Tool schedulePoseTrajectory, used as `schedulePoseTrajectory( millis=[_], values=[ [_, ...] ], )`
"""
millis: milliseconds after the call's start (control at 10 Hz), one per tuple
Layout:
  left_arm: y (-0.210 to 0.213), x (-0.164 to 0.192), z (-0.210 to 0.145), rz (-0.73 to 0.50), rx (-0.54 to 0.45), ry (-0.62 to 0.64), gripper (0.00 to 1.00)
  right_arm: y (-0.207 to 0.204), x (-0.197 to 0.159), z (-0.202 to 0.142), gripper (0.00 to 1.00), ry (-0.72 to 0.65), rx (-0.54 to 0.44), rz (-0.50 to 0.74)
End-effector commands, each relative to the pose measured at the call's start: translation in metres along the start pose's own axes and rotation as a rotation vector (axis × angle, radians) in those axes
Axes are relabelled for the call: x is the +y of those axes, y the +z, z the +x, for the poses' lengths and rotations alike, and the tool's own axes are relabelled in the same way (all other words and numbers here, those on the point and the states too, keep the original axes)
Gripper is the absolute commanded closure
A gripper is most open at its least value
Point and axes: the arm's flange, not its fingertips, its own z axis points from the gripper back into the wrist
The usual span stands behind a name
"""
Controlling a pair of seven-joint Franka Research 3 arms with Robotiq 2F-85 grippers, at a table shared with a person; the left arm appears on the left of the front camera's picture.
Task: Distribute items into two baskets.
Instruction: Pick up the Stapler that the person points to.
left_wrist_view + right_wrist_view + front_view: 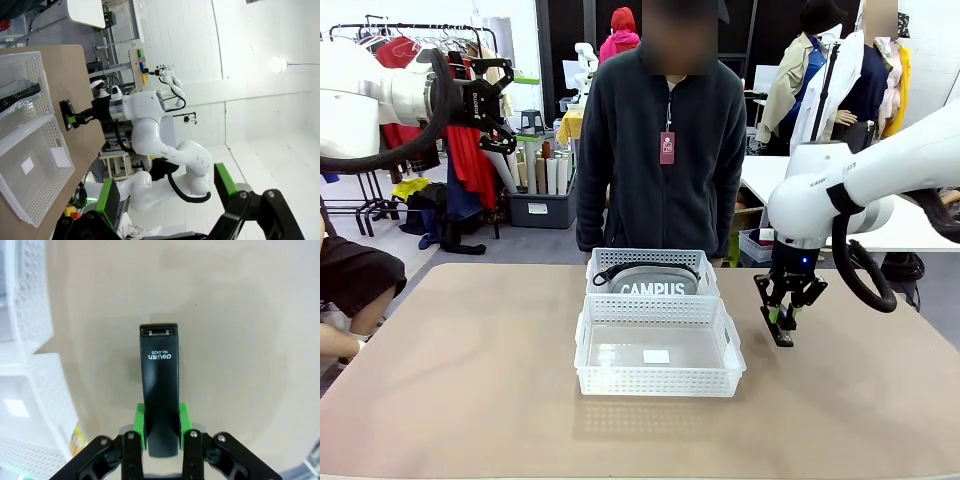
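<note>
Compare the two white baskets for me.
The far basket holds the grey CAMPUS pouch; the near basket holds no item, just a white sticker on its floor. The far basket sits by the person; the near basket sits in front of it. Both are white lattice plastic.

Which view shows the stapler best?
The right wrist view: the stapler sits large, print readable, clamped in the right gripper. The front view shows it small beside the near basket; the left wrist view, tiny.
</note>
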Motion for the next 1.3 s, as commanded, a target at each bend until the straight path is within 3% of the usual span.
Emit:
schedulePoseTrajectory(
  millis=[0, 800, 1200],
  values=[
    [0.000, -0.003, -0.001, -0.003, -0.002, -0.004, 0.00, 0.045, -0.006, -0.004, 1.00, 0.009, -0.021, 0.051],
    [0.000, -0.003, -0.001, -0.003, -0.002, -0.004, 0.00, 0.228, -0.012, 0.010, 1.00, 0.021, -0.182, 0.102],
    [0.000, -0.003, -0.001, -0.003, -0.002, -0.004, 0.00, 0.264, -0.028, 0.017, 1.00, -0.030, -0.258, 0.164]
  ],
)
